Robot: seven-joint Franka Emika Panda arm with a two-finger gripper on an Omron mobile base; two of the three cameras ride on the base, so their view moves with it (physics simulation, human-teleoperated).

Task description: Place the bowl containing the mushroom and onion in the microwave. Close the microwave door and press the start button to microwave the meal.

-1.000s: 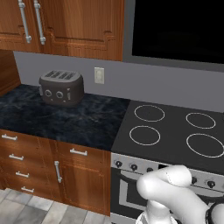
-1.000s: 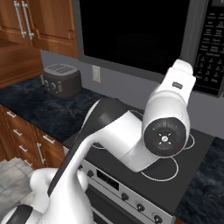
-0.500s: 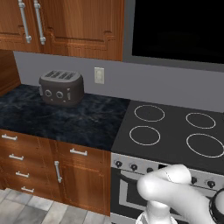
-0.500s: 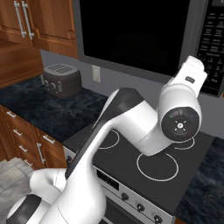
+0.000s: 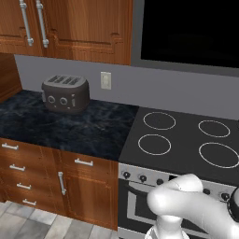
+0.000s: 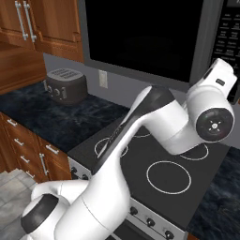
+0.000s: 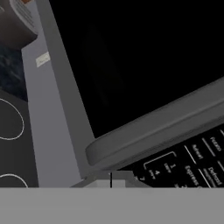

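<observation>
The microwave point(image 6: 154, 42) hangs above the stove point(image 6: 154, 164), set between wooden upper cabinets point(image 5: 70, 28) and the right edge of the right base view; the microwave door point(image 6: 140, 37) lies flat against the oven body, its dark glossy window showing nothing of the inside, so the bowl and the meal cannot be made out behind it; a grey bar handle point(image 7: 157, 131) runs along the door's edge, just beside the keypad strip point(image 6: 230, 42) with its small white-lettered buttons.

The tool point(image 7: 110, 180) sits right up against the keypad, at the low edge of the hand view, with the digit keys close beside it; its two tips meet with no gap between them, clenched on nothing; whether it touches a button I cannot tell.

In the right base view the white arm point(image 6: 140, 140) rises from the lower left, bends over the cooktop and reaches up to the right toward the keypad strip.

Below, the stove has a black top with white ring burners and a row of knobs along its front; to its left a dark marbled counter point(image 5: 70, 126) carries a grey toaster point(image 5: 65, 93) standing near the wall; a white outlet plate point(image 5: 106, 80) sits on the grey wall beside the toaster; wooden drawers with metal pulls point(image 5: 51, 182) run under the counter.
</observation>
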